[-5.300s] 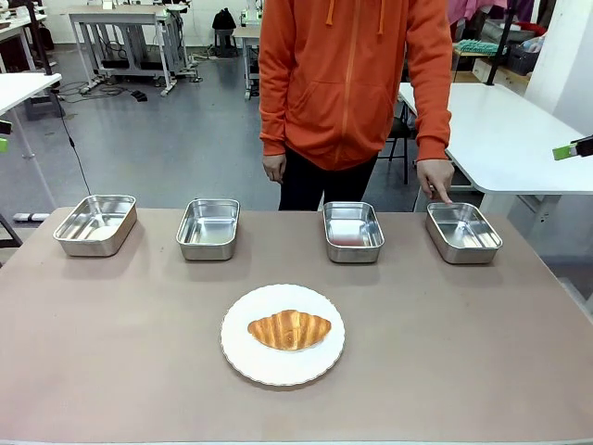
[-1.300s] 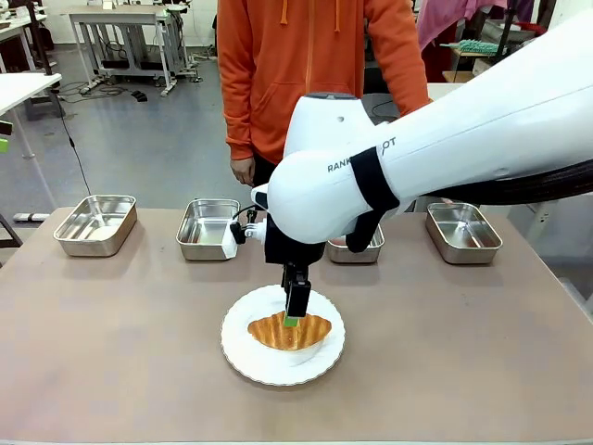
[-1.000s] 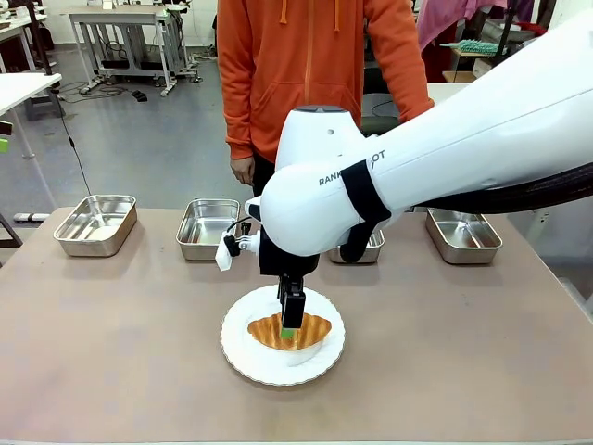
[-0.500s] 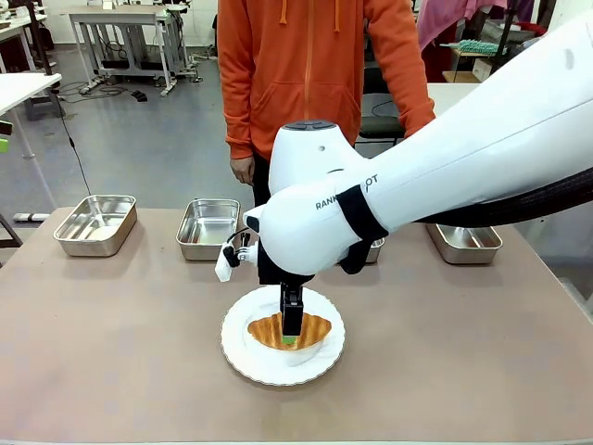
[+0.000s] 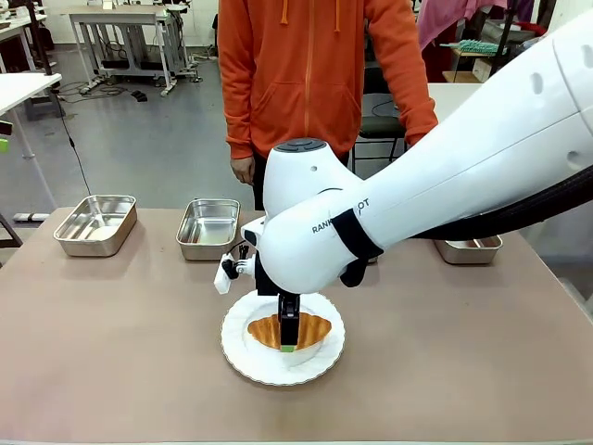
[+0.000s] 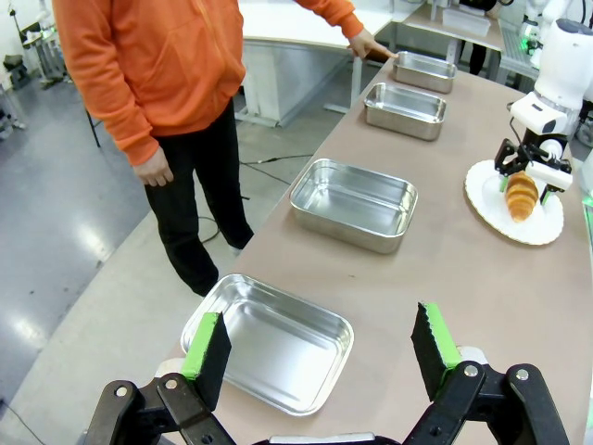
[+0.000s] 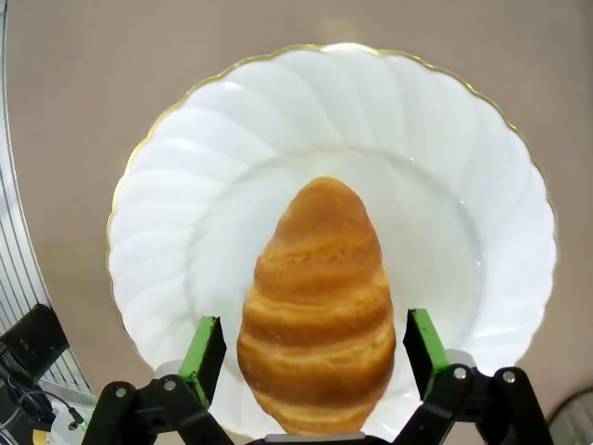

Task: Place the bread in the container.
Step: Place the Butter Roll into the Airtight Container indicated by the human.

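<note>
Currently bread (image 7: 318, 306) on plate (image 7: 185, 167), well apart from container (image 6: 423, 72).

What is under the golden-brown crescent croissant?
A round white scallop-edged plate with a gold rim, on the brown table. The croissant covers the plate's middle; the open right gripper straddles it.

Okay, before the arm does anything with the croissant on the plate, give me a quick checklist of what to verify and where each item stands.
1. Open right tool straddling the bread: ok.
2. Bread centred between the pads: ok.
3. Pads gripping the crust: not ok, gaps on both sides.
4. Bread resting on the plate, nothing on top: ok.
5. The container by the person's hand is empty: ok; hand clear of it: cannot tell.
6. Open left tool off to the left of the end tray, far from the plate: ok.
</note>
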Available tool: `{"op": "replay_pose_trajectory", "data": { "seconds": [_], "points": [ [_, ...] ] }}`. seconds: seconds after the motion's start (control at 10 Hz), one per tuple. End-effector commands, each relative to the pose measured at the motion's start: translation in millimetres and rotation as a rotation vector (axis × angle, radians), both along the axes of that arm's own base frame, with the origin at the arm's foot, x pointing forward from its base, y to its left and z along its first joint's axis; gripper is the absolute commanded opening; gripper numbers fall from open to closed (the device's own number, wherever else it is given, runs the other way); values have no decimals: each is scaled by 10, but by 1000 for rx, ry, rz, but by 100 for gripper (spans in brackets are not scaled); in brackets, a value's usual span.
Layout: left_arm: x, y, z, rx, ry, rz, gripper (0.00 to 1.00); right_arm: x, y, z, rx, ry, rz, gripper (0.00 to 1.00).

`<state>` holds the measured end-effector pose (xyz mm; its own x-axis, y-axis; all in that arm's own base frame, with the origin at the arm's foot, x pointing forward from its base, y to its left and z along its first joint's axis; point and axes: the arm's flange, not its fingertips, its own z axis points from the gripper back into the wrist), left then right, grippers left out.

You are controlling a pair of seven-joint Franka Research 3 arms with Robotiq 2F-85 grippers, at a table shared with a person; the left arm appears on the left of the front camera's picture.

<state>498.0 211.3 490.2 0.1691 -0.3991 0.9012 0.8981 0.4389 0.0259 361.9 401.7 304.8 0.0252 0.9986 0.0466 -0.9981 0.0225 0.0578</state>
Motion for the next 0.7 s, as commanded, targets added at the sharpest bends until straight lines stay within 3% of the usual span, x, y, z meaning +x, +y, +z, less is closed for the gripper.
{"op": "replay_pose_trajectory", "data": {
  "seconds": [0.0, 0.3, 0.4, 0.5, 0.6],
  "points": [
    [1, 0, 12, 4, -4, 4, 100, -29, 63, -76, 1, -15, -21, 100],
    [1, 0, 12, 4, -4, 4, 100, -16, 38, -194, -37, -34, -29, 100],
    [1, 0, 12, 4, -4, 4, 100, -16, 37, -201, -35, -39, -27, 80],
    [1, 0, 12, 4, -4, 4, 100, -14, 34, -206, -35, -39, -29, 80],
    [1, 0, 12, 4, -4, 4, 100, -13, 27, -206, -34, -37, -31, 60]
  ]
}}
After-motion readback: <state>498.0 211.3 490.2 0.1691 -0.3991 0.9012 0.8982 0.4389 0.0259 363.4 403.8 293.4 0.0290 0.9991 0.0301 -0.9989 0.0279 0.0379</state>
